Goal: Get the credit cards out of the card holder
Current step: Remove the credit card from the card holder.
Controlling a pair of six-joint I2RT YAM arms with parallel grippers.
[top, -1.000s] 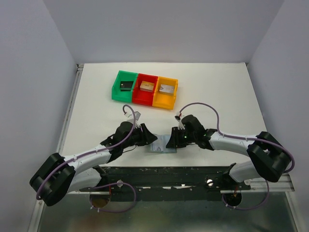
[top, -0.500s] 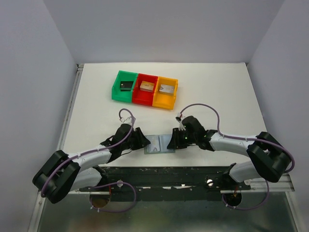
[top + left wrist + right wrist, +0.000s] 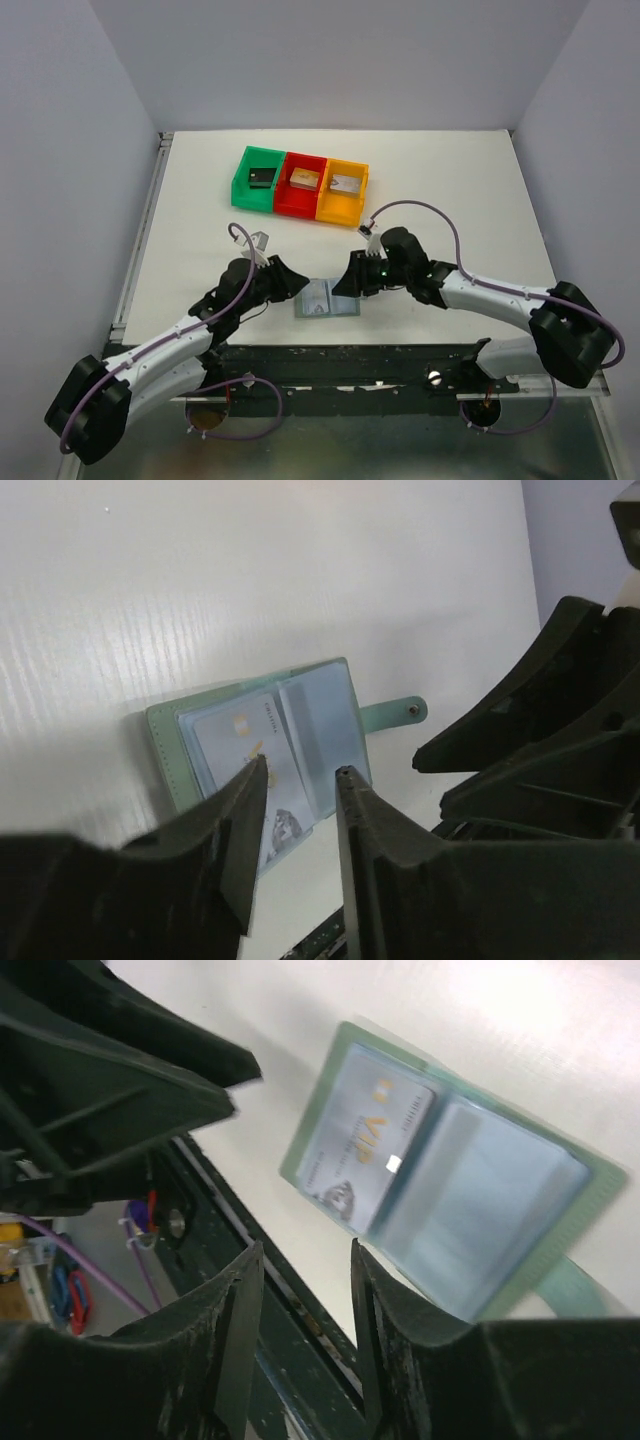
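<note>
The card holder [image 3: 325, 299] lies open and flat near the table's front edge, its pale blue-grey pockets facing up and its side tab [image 3: 395, 713] sticking out. A silvery-grey credit card [image 3: 235, 745] sits inside one pocket, and it also shows in the right wrist view [image 3: 365, 1145] with gold lettering. The other pocket [image 3: 470, 1210] looks hazy and I cannot tell what it holds. My left gripper [image 3: 299, 285] is open and empty just left of the holder. My right gripper [image 3: 344, 282] is open and empty above its right pocket. Neither touches it.
A green bin [image 3: 257, 178], a red bin [image 3: 303, 183] and an orange bin [image 3: 344, 192] stand in a row at the back, each with a small block inside. The dark front rail [image 3: 330, 360] runs just below the holder.
Both grippers have drawn back from the card holder, the left one to the left and the right one up and away. The holder now lies open, shifted slightly left.
</note>
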